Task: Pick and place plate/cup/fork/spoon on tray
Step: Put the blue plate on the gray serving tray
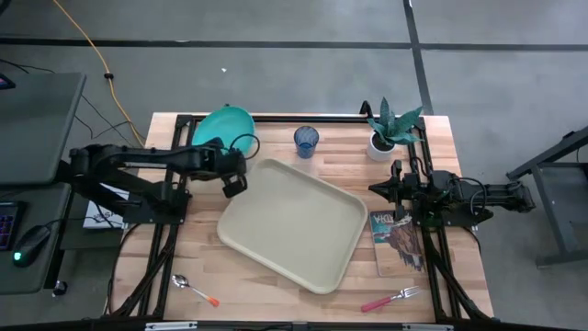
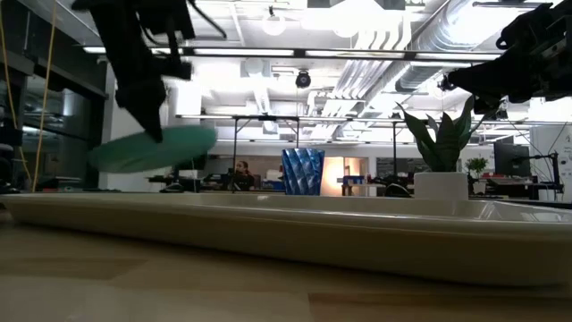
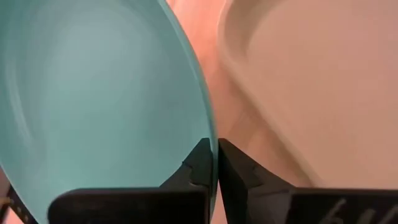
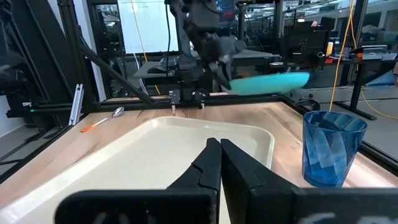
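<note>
Left gripper [image 3: 214, 163] pinches the plate [image 2: 152, 148] rim (lifted, seemingly near-level); right gripper [image 4: 220, 163] closed, empty.

A potted plant [image 1: 385, 131] stands at the counter's [image 1: 276, 294] upper right; a magazine [image 1: 395, 241] lies below it. A yellow cable [image 1: 92, 48] crosses the floor, upper left.

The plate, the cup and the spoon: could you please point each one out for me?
plate [image 1: 220, 125]: high view, on its teal inner face.
cup [image 4: 331, 149]: right wrist view, on its blue side wall.
spoon [image 1: 181, 281]: high view, on its metal bowl.
</note>
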